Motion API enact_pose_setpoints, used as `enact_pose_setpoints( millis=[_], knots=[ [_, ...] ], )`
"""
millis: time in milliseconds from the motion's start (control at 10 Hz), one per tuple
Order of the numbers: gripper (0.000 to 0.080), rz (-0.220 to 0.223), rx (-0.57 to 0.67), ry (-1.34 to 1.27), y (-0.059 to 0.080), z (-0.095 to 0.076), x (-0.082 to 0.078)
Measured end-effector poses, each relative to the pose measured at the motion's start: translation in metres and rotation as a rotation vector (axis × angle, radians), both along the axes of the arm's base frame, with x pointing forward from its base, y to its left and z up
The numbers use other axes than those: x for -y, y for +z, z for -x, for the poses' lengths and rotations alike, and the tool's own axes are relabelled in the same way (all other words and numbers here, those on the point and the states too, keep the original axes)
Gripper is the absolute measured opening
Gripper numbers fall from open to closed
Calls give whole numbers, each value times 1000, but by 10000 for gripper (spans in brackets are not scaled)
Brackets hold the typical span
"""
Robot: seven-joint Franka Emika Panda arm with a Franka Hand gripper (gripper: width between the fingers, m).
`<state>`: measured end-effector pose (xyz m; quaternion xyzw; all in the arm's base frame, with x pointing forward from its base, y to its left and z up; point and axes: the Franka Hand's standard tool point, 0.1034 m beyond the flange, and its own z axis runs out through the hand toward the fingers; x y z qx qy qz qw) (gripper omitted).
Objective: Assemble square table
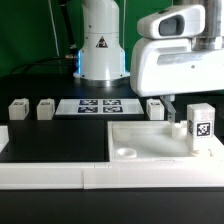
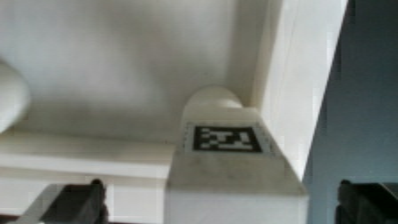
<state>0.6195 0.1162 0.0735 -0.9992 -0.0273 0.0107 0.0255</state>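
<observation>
— What is seen, starting from the exterior view's left?

— Loose legs (image 1: 16,110) are laid on the counter (image 1: 50,135). Next the slab (image 1: 150,142) is seen, white and flat. One leg (image 1: 198,125) is stood upright on its far-right corner.

— And the gripper (image 2: 217,200)?

— It is opened wide, just above that leg. Nothing is gripped. The leg's tag (image 2: 228,139) is seen between its fingers.

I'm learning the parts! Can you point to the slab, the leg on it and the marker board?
Slab (image 1: 150,145): exterior view, its flat top.
Leg on the slab (image 1: 200,124): exterior view, its tag.
Marker board (image 1: 100,105): exterior view, its middle.
</observation>
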Motion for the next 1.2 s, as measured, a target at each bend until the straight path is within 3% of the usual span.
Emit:
enact_pose_setpoints(
  millis=[100, 300, 400, 500, 1200],
  knots=[
    [649, 1, -7, -14, -4, 4, -2],
    [427, 2, -5, -30, -3, 2, 0],
    [427, 2, -6, -44, -3, 2, -1],
    [287, 2, -6, -44, -3, 2, 0],
    [288, 12, -25, -651, -4, 1, -6]
  ],
)
